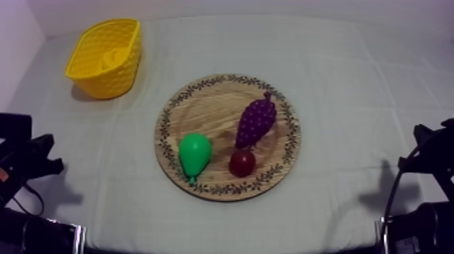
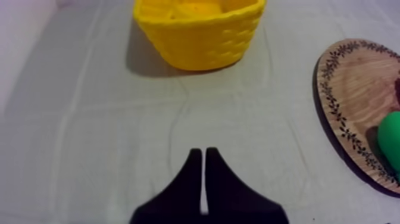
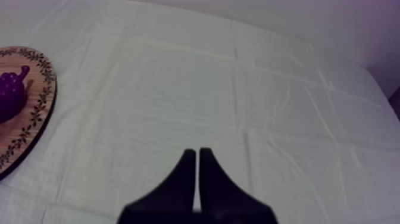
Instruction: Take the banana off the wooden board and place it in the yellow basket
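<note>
Banana [image 1: 108,59] in yellow basket [image 1: 116,80], axis unclear

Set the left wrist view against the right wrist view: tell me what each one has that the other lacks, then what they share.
Left wrist view's own: the yellow woven basket ahead of the shut left gripper, and the green toy pear. Right wrist view's own: the purple bunch of toy grapes and the shut right gripper. Shared: the round wooden board with the patterned rim, which carries the fruit, and the grey-white cloth under everything.
</note>
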Robot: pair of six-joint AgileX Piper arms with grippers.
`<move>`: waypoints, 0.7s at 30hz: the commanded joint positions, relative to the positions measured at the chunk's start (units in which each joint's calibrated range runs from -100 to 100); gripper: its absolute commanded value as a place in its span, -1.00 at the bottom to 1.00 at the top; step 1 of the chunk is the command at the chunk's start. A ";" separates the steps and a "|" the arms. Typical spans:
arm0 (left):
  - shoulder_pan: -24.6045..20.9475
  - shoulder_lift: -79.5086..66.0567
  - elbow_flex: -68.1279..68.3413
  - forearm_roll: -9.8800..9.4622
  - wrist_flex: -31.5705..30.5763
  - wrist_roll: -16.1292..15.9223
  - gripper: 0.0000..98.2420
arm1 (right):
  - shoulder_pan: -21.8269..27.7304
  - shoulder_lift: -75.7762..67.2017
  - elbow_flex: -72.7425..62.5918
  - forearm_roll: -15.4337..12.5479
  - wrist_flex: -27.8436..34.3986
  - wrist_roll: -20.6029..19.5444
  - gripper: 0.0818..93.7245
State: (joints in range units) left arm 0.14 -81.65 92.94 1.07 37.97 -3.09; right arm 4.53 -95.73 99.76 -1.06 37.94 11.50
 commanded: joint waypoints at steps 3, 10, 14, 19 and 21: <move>-0.34 -13.06 1.03 0.65 2.75 -0.51 -1.00 | -0.01 -0.02 0.02 0.01 0.04 0.00 -0.99; -0.20 -17.60 2.19 0.81 4.04 -0.61 -1.00 | -0.01 -0.02 0.02 0.01 0.04 0.00 -0.99; 0.01 -17.97 3.63 0.10 3.02 -1.01 -0.97 | -0.01 -0.02 0.02 0.01 0.04 0.00 -0.99; 0.10 -18.07 4.19 -1.05 2.50 -0.76 -0.98 | -0.01 -0.02 0.02 0.01 0.04 0.00 -0.99; 0.11 -18.08 4.90 -1.89 0.67 2.56 -0.99 | -0.01 -0.02 0.02 0.01 0.04 -0.01 -0.99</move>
State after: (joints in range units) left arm 0.23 -99.69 97.51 -0.39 39.84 -4.14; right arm 4.53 -95.73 99.76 -1.06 38.04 11.50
